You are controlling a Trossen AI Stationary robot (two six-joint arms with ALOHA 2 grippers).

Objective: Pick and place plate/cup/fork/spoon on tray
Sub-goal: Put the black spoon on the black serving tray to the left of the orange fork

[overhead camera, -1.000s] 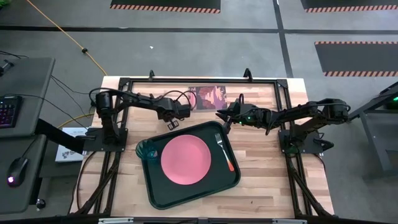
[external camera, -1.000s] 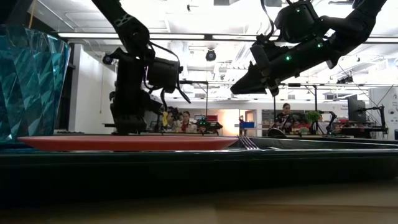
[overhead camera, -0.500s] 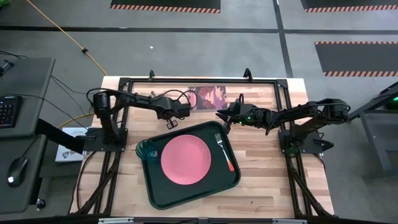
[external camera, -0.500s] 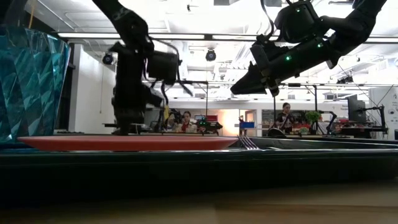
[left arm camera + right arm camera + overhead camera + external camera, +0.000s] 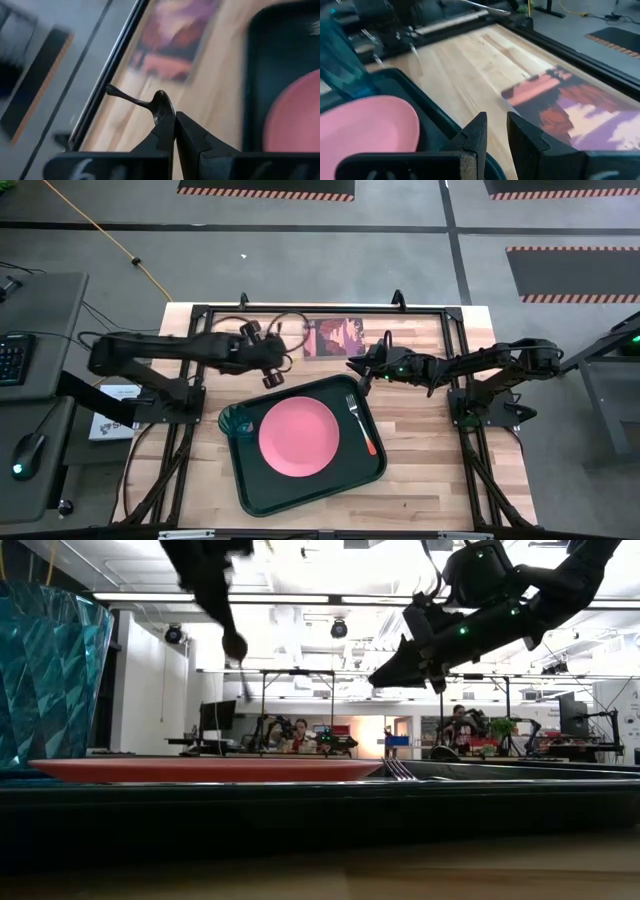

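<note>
Left hand point(image 5: 174, 131) pinches small dark metal spoon point(image 5: 159, 106), lifted above wooden tabletop point(image 5: 420, 475).
Spoon just beyond dark green rectangular tray's point(image 5: 250, 485) far-left corner; right hand point(image 5: 495, 131), fingers narrowly apart, hovers over far edge.

A robotics lab or open test hall. The wooden counter point(image 5: 420, 470) sits in a black metal frame with two arms bolted to it, on a grey floor marked with orange-and-black hazard-striped mats point(image 5: 266, 189) and crossed by a yellow cable point(image 5: 110, 235). A desk with a keyboard point(image 5: 12, 360) and mouse point(image 5: 27, 452) stands beside it. Across the room, under long ceiling strip lights point(image 5: 300, 598), are more metal-framed rigs, monitors and seated people point(image 5: 460, 728) at workstations
</note>
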